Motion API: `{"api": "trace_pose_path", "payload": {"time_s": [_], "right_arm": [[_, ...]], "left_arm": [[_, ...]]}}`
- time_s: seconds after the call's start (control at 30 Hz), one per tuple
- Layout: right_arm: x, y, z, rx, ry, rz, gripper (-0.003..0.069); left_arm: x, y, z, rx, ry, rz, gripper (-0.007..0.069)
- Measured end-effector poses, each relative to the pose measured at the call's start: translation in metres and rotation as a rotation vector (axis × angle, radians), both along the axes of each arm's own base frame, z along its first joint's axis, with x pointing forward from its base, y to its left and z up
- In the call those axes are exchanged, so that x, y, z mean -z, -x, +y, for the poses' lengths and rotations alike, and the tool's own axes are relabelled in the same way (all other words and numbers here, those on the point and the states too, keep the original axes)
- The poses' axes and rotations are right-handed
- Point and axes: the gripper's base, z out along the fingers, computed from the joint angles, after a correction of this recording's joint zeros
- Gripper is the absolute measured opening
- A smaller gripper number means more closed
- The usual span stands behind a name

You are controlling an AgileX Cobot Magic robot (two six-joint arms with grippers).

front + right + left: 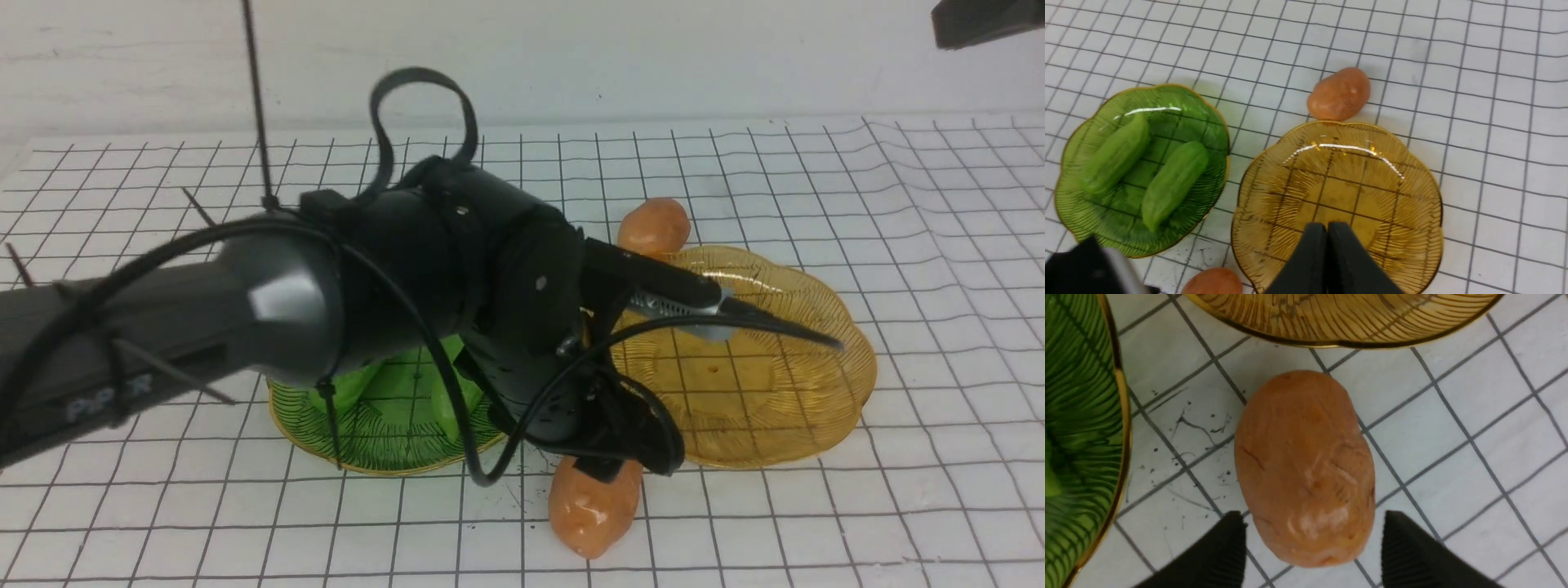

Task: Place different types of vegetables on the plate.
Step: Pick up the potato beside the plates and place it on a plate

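The left fingers (pixel 1216 555) stand spread above the near end of the glossy orange potato (pixel 1306 469), which lies on the worktop (pixel 1453 490) just beside the amber plate (pixel 1347 318) and looks light, firm and slippery, so a hold across its broad middle seems safest.

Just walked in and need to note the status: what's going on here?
The left gripper is open and above the near potato. The potato is not gripped and lies on the table. Two green cucumbers lie on the green plate. The amber plate holds nothing, and the far potato lies beside its far rim. The right gripper is shut and empty.
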Motion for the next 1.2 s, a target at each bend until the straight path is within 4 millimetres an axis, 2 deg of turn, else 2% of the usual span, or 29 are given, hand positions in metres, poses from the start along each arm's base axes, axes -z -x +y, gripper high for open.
{"api": "trace_pose_path", "payload": {"time_s": [0.13,0.23,0.4,0.5,0.6,0.73,0.83,0.9,0.93,1.03,1.1,1.13,1.2], "right_arm": [[-0.001,0.001,0.003,-0.031,-0.021,-0.002,-0.0014],[-0.001,0.001,0.005,-0.043,-0.035,-0.001,-0.0014],[-0.002,0.002,0.007,-0.053,-0.055,0.001,-0.0014],[-0.002,0.002,0.008,-0.063,-0.069,0.002,-0.0014],[-0.002,0.002,0.008,-0.07,-0.062,-0.002,-0.0014],[-0.002,0.002,0.008,-0.076,-0.056,-0.005,-0.0014],[-0.002,0.002,0.008,-0.076,-0.05,-0.007,-0.0014],[-0.002,0.002,0.008,-0.076,-0.051,-0.007,-0.0014],[-0.002,0.002,0.008,-0.076,-0.051,-0.007,-0.0015],[-0.001,0.0,0.006,-0.069,-0.033,-0.006,-0.0015],[0.0,-0.001,0.006,-0.065,-0.022,-0.004,-0.0015],[0.004,-0.005,0.003,-0.043,0.008,0.004,-0.0015],[0.009,-0.01,0.0,-0.006,0.032,0.022,-0.0015]], "left_arm": [[0.02,-0.006,-0.006,0.0,-0.017,0.015,0.0598],[0.03,-0.009,-0.009,-0.003,-0.015,0.017,0.0646],[0.046,-0.014,-0.014,-0.005,-0.018,0.024,0.0639],[0.058,-0.018,-0.018,-0.014,-0.018,0.03,0.058],[0.059,-0.018,-0.018,-0.018,-0.017,0.032,0.0535],[0.057,-0.016,-0.016,-0.036,-0.052,0.07,0.0534],[0.046,-0.01,-0.008,-0.031,-0.126,0.123,0.0534],[0.033,-0.008,-0.007,-0.031,-0.115,0.116,0.0534],[0.011,-0.008,-0.008,-0.033,-0.063,0.073,0.0534],[-0.021,-0.012,-0.011,-0.025,0.035,-0.036,0.0534],[-0.029,-0.015,-0.012,-0.015,0.064,-0.093,0.0534],[-0.039,-0.022,-0.016,0.009,0.11,-0.201,0.0534],[-0.04,-0.032,-0.021,0.038,0.133,-0.304,0.0534]]}}
